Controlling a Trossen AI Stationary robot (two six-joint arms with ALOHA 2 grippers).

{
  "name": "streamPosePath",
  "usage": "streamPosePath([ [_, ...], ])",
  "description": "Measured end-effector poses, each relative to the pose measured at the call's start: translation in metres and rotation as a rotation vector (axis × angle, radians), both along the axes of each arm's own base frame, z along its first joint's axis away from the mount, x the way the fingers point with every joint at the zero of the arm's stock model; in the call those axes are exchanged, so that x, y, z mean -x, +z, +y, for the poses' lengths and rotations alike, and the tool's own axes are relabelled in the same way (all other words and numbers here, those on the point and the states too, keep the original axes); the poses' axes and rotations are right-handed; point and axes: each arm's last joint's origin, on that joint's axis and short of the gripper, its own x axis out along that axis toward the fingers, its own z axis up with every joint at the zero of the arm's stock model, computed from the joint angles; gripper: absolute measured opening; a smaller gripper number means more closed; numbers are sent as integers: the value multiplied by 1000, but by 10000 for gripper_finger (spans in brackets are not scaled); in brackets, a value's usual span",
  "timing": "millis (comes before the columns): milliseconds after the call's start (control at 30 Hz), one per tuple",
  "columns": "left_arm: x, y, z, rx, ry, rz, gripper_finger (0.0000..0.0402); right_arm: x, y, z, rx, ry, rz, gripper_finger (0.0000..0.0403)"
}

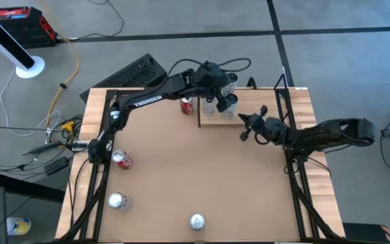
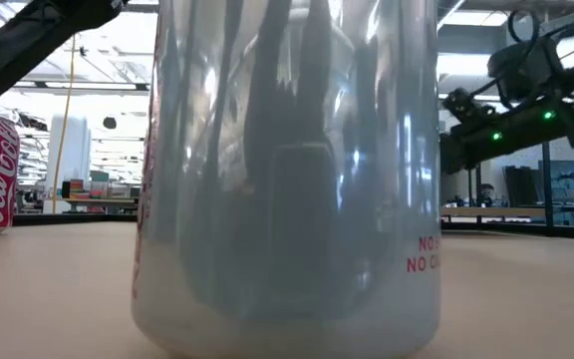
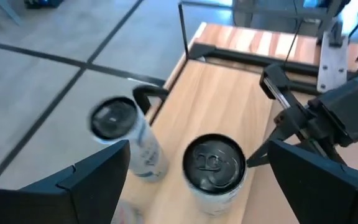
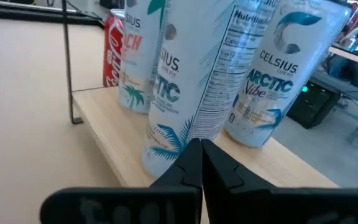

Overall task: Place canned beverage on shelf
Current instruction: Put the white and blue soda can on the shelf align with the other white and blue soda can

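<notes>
- A pale can [image 2: 287,179] stands right against the low camera, filling its view; only red fragments "NO" show. This can waits near the table's front edge [image 1: 197,221], well apart from the shelf.
- Farther back, two more cans [image 1: 121,160] wait on the left.
- At the far edge, the left gripper [image 3: 197,171] moves spread wide above and clear of the upright Celsius cans [image 3: 214,165] on the shelf [image 3: 229,106], gripping nothing: judged a release just made. Next calls for drawing back to the left.
- The right gripper [image 4: 201,165], pinched shut and empty, waits just beside the shelf.
- Readable: "CELSIUS ARCTIC Vibe" [image 4: 272,74]; a red Coca-Cola can [image 1: 187,105] beside the black rail [image 1: 199,108].
</notes>
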Motion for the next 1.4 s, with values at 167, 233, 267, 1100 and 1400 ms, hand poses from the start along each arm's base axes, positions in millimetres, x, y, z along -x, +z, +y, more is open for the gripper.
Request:
streamPosePath([
  [167, 26, 24, -8, 9, 1, 61, 366, 7, 6, 11, -19, 132, 58, 23],
  [233, 38, 30, -11, 15, 16, 113, 366, 9, 7, 15, -50, 206, 91, 23],
  [267, 45, 32, -13, 16, 30, 148, 366, 10, 8, 17, -75, 241, 110, 23],
  [1100, 203, -26, -58, -39, 168, 86, 366, -33, 21, 3, -188, 281, 41, 23],
  [1400, 240, -67, -72, -34, 90, -90, 366, -52, 25, -19, -200, 221, 105, 23],
])
